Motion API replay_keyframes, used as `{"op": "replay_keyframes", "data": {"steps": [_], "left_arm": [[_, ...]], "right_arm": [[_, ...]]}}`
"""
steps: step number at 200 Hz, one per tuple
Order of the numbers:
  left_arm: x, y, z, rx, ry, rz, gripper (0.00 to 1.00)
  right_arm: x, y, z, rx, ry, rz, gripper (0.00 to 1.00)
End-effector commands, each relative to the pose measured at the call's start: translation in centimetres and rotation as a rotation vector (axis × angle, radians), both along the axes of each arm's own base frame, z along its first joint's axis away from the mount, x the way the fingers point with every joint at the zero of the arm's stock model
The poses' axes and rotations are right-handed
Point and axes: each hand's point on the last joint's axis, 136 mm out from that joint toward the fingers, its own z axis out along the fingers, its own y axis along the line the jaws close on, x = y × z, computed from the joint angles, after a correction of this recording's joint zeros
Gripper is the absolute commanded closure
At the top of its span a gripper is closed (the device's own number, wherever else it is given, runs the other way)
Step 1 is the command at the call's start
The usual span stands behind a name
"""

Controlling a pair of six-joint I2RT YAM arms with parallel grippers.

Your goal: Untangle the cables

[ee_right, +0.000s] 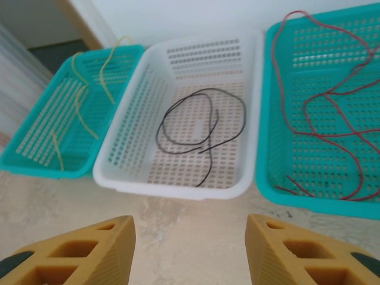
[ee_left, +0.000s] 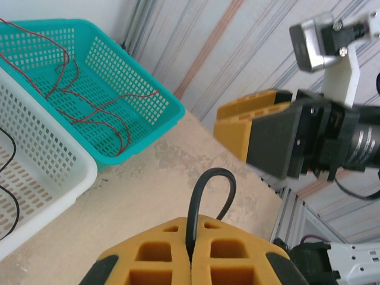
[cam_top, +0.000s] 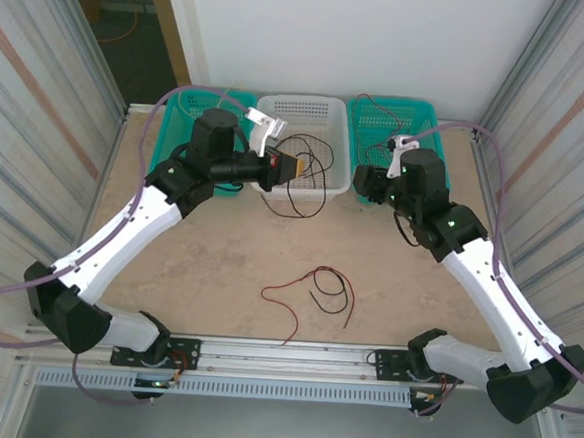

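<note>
Left tool [ee_left: 190, 236] tight on black cable [ee_left: 195, 202]

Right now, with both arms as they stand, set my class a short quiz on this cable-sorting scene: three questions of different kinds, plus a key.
1. True or false: the left gripper is shut on a black cable.
2. Multiple choice: what colour are the cables in the left teal basket? A) red B) yellow C) black
3. Fill in: on the right gripper, the jaws stand ____ (open or shut).

Key:
1. True; the cable loops out from between the closed fingers.
2. B; the yellow cables lie there.
3. Open.
</note>
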Motion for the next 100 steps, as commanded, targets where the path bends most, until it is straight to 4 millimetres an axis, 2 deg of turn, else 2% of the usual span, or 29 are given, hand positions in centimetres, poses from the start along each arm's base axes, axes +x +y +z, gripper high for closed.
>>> {"op": "replay_keyframes", "data": {"steps": [1,37,67,100], "left_arm": [[-1.1,0.1,0.0,0.042,0.006,-0.052,1.00],[1.5,1.4,-0.5,0.080,0.012,0.111,1.00],[5.6,2.2,-1.0,0.121,0.022,0.262,1.00],[11.1,3.1,0.4,0.084,0.005,0.414,1.00]], "right_arm": [[0.0,-1.1,1.3,0.059,-0.020,-0.016,0.50],[0.0,-0.4,0.8,0.070,0.000,0.030,0.47],[-0.4,-0.4,-0.7,0.064,0.036,0.036,0.45],[-1.7,-0.7,-2.8,0.069,0.094,0.026,0.43]]}}
